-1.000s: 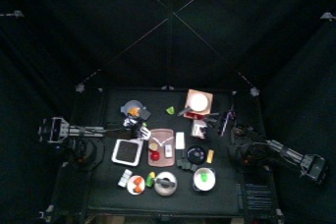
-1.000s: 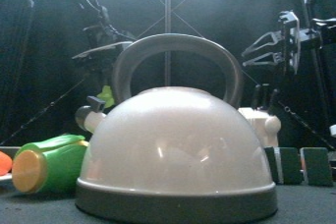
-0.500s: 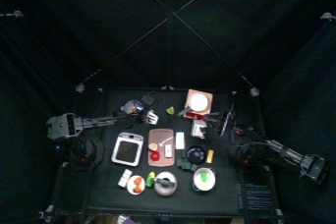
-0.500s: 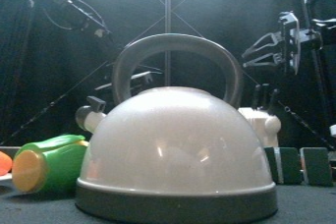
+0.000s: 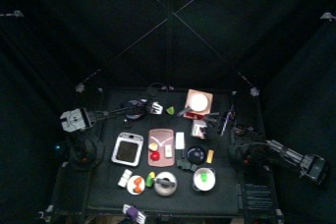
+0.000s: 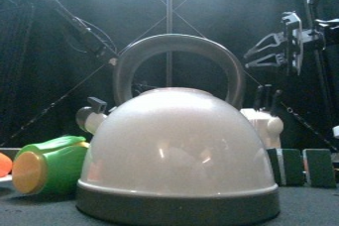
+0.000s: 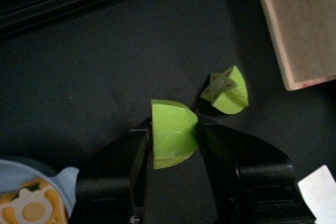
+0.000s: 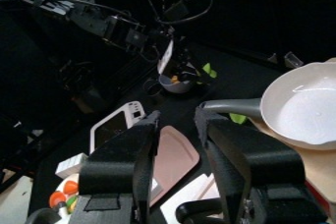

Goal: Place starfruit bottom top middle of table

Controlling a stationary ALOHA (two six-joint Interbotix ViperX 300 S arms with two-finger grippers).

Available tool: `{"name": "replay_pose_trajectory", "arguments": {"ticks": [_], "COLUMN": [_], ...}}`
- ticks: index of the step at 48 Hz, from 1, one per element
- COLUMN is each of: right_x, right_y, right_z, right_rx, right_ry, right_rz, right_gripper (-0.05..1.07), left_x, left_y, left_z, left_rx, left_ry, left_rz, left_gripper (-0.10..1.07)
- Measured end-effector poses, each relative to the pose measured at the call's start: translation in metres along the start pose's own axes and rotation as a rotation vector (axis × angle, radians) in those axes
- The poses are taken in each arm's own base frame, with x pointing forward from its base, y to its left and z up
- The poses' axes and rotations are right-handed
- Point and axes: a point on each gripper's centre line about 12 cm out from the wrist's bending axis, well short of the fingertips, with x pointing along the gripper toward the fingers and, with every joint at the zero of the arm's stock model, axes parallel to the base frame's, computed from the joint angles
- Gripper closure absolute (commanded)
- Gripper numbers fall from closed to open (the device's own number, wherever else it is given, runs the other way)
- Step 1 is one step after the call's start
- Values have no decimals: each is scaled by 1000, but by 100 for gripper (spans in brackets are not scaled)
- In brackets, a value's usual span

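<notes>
The left pincer (image 7: pixel 178 159) hangs over the far middle of the table (image 7: pixel 92 81), its two jaws spread apart with a lime-green piece held between them. Seen from its wrist, a bright lime-green half-round piece (image 7: pixel 172 133) is held above the black surface between the jaws, partly hidden by their tips. Just beside that piece, apart from it, lies the starfruit (image 7: pixel 225 90): small, yellow-green, ridged and pointed at one end. Near it is the edge of a pale wooden board (image 7: pixel 305 27); an orange-and-blue item (image 7: pixel 33 194) sits well off toward the other side.

From above, the starfruit (image 5: pixel 170 107) shows as a tiny green speck near the table's far edge, close to the middle, with the left arm reaching in toward it.

By my judgement the starfruit is very light and probably stiff, likely a toy piece with a smooth, somewhat slippery skin. Its ridges and pointed end make it apt to twist or squirt out if pinched on the slopes. The best hold looks to be across its broad middle, jaws set on two opposite flanks, closing gently.

The right pincer (image 8: pixel 179 159) rests raised at the table's right side, jaws parted and empty.
</notes>
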Motion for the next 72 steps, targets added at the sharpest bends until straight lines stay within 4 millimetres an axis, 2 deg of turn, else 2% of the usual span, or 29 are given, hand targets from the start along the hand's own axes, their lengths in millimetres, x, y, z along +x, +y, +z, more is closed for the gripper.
{"name": "replay_pose_trajectory", "arguments": {"ticks": [27, 51, 72], "right_x": [0, 0, 0], "right_y": [0, 0, 0], "right_z": [1, 1, 1], "right_rx": [1, 0, 1], "right_ry": [-1, -1, -2], "right_rz": [1, 1, 0], "right_gripper": [28, 28, 28], "left_x": [20, 25, 24], "left_y": [5, 3, 1], "left_z": [-10, -9, -6], "left_rx": [-11, -12, -13], "left_ry": [39, 39, 31], "left_rz": [20, 20, 15], "left_gripper": [35, 12, 10]}}
